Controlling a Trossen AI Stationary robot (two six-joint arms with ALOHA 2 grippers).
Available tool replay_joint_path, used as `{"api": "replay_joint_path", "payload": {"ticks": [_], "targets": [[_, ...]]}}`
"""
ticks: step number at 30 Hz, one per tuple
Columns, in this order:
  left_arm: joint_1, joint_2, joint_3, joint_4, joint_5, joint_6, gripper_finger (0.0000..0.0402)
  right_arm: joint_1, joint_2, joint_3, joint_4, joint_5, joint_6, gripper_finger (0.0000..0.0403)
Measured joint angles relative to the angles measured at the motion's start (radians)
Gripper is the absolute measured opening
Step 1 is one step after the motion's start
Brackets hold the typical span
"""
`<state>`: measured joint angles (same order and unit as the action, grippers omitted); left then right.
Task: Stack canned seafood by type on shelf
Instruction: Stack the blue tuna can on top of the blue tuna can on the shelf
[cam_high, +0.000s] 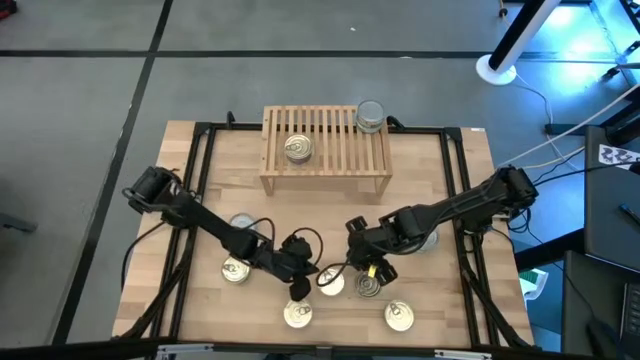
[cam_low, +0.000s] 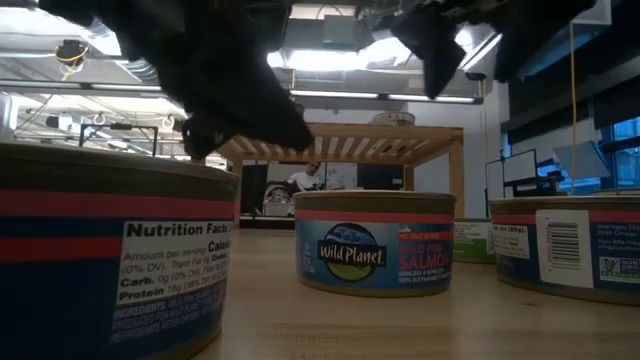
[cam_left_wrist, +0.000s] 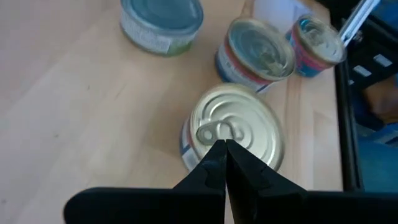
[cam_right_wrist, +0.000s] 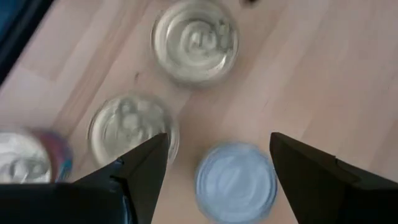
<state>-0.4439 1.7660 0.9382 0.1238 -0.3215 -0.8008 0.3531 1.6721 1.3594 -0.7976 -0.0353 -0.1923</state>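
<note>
My right gripper (cam_high: 366, 268) hangs spread wide over a silver-lidded can (cam_high: 369, 286) at lower centre, gold-lidded cans (cam_high: 330, 282) crowding beside; my left gripper (cam_high: 298, 290) is clenched empty. The shelf (cam_high: 325, 150) sits upper centre.

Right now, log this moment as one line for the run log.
left gripper: shut, over gold-lidded round tin | right gripper: open above silver-grey-lidded tin | light-wood slatted shelf: two tins on top
</note>
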Motion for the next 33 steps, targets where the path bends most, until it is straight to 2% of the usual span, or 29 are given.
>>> {"api": "replay_joint_path", "payload": {"ticks": [6, 17, 22, 27, 30, 33], "targets": [[-0.009, 0.048, 0.0, 0.111, 0.008, 0.002, 0.0, 0.0, 0.015, 0.0, 0.074, 0.006, -0.074, 0.0282], [-0.02, 0.044, 0.0, 0.158, 0.018, 0.051, 0.0005, 0.0, 0.015, 0.0, 0.124, 0.026, -0.082, 0.0282], [-0.002, 0.044, 0.0, 0.124, 0.021, 0.008, 0.0059, 0.0, 0.015, 0.0, 0.124, 0.025, -0.082, 0.0282], [0.03, 0.044, 0.0, 0.011, 0.025, -0.135, 0.0128, 0.0, 0.015, 0.0, 0.125, 0.025, -0.082, 0.0282], [0.049, 0.044, 0.0, -0.039, 0.043, -0.243, 0.0149, 0.0, 0.015, 0.0, 0.126, 0.025, -0.083, 0.0282], [0.061, 0.044, 0.0, -0.022, 0.11, -0.295, 0.0156, 0.0, 0.015, 0.0, 0.128, 0.025, -0.086, 0.0282]]}}
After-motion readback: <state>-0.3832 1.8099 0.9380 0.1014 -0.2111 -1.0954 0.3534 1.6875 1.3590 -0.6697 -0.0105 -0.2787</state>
